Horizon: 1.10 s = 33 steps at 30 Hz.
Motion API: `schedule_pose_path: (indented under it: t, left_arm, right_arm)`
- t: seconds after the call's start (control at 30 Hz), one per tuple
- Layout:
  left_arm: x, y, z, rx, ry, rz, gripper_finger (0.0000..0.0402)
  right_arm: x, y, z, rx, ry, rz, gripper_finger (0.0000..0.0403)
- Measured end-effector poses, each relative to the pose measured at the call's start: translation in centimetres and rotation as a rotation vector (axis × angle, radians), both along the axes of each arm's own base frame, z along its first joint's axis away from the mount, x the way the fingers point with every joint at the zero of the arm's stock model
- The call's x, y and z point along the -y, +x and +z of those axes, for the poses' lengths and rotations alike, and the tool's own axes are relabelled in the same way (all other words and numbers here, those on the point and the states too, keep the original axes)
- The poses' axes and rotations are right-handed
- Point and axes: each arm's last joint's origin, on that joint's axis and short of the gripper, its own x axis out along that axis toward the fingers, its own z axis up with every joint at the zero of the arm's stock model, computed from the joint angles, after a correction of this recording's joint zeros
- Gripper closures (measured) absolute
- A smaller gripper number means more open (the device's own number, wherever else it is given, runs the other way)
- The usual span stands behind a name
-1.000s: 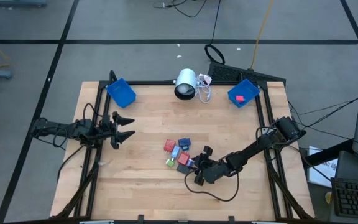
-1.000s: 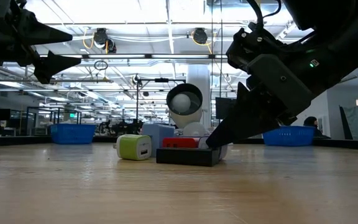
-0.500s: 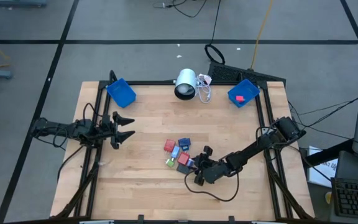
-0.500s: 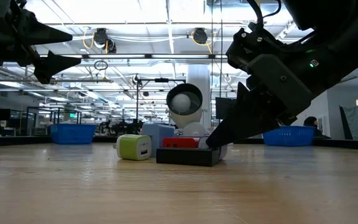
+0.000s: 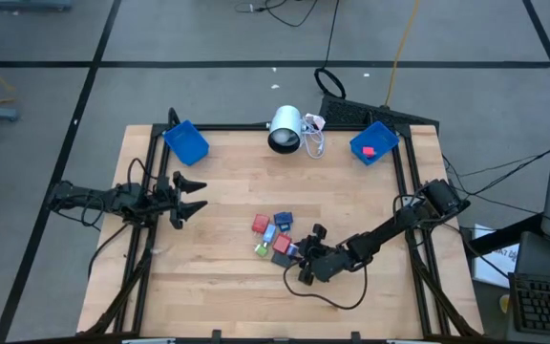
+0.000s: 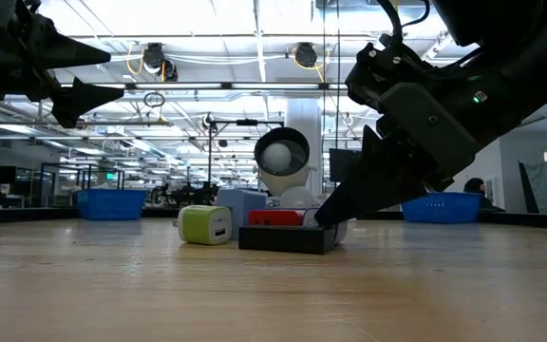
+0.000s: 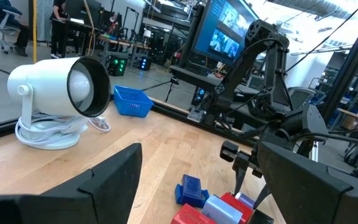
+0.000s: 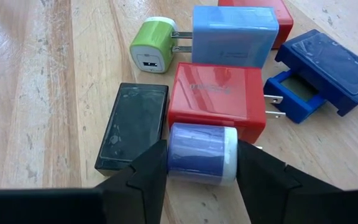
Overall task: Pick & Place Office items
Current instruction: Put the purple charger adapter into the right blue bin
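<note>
The office items are a cluster of small chargers and blocks lying on the wooden table: a green one, a light blue one, two red ones, a dark grey one, a dark blue one and a purple-and-white one. My right gripper is low at the cluster's near right side, shut on the purple-and-white piece. My left gripper hangs open and empty above the table's left side. My right gripper pinches the purple-and-white piece between its two fingers, one on the purple end and one on the white end. The fingers slant down from the table's near right. The piece lies beside the red and dark grey pieces.
A blue bin stands at the far left corner. Another blue bin at the far right holds a red item. A white lamp-like cylinder with cable stands between them at the far edge. Bare wood lies near the front edge.
</note>
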Motion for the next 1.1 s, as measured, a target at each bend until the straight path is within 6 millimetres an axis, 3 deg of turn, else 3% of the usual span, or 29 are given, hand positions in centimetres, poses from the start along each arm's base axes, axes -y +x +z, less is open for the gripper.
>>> schedule_pose_path:
  t: [0.83,1.1]
  left_arm:
    - [0.0,0.0,0.0,0.000,0.000,0.000,0.0078]
    - [0.0,0.0,0.0,0.000,0.000,0.000,0.0078]
  right_arm:
    - [0.4,0.3,0.1,0.004,-0.031,0.020,0.0248]
    - [0.8,0.5,3.0,0.063,-0.094,0.143,0.0249]
